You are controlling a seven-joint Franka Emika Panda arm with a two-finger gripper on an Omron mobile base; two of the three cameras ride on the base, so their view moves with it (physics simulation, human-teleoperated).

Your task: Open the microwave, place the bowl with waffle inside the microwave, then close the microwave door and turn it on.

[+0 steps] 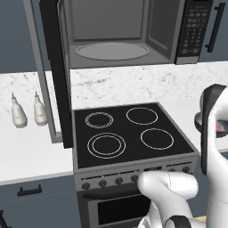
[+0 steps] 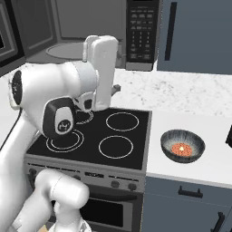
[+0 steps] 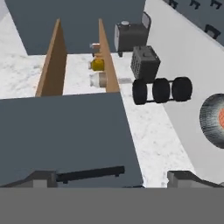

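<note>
The microwave (image 1: pixel 124 31) hangs over the stove with its grey inside and glass turntable (image 1: pixel 111 51) showing. The microwave door (image 1: pixel 55 75) stands swung out to the left. The keypad panel (image 2: pixel 142 31) is at the microwave's right. On the white counter right of the stove sits the dark grey bowl (image 2: pixel 182 145), upright, with the orange waffle (image 2: pixel 182 148) in it. The hand view catches the bowl (image 3: pixel 214 120) at its right edge. My gripper (image 3: pixel 113 179) is open, nothing between its fingertips (image 3: pixel 43 177), well away from the bowl. My arm (image 2: pixel 102 59) is raised in front of the stove.
A black stove (image 1: pixel 129 131) with four ring burners lies below the microwave. Two white bottles (image 1: pixel 18 113) stand on the left counter. A dark blue cabinet (image 2: pixel 195 31) sits right of the microwave. The hand view faces a cabinet handle (image 3: pixel 87 173), black canisters (image 3: pixel 162 89) and a wooden shelf (image 3: pixel 105 57).
</note>
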